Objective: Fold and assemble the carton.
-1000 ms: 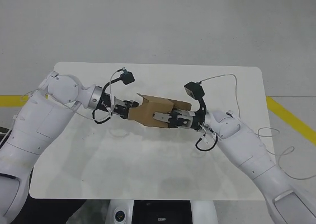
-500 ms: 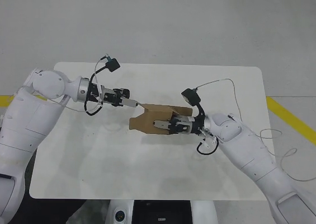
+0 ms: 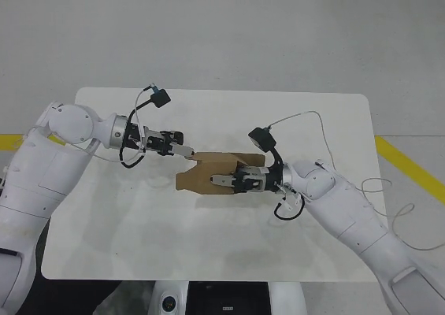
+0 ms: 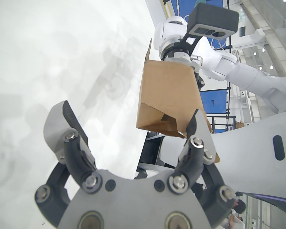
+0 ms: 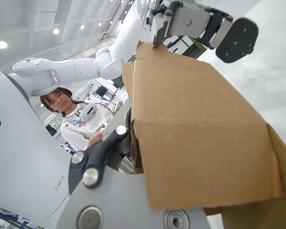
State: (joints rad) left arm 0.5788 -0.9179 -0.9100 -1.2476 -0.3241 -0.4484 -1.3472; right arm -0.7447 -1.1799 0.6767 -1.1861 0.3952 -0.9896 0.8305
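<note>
In the top view the carton (image 3: 206, 172), a brown cardboard sleeve, sits over the middle of the white table (image 3: 324, 236). The right gripper (image 3: 230, 179) is clamped onto its right end, with one finger lying along the top face. The left gripper (image 3: 184, 151) is at the carton's far left corner. In the left wrist view that gripper's fingers (image 4: 64, 120) are spread wide. One tip is against the edge of the carton's open near end, where a flap is folded inward, and the other is well clear over the table. In the right wrist view the carton fills the foreground, pressed against the right gripper's finger (image 5: 119, 137). At its far edge the left gripper has one fingertip on the cardboard rim.
</note>
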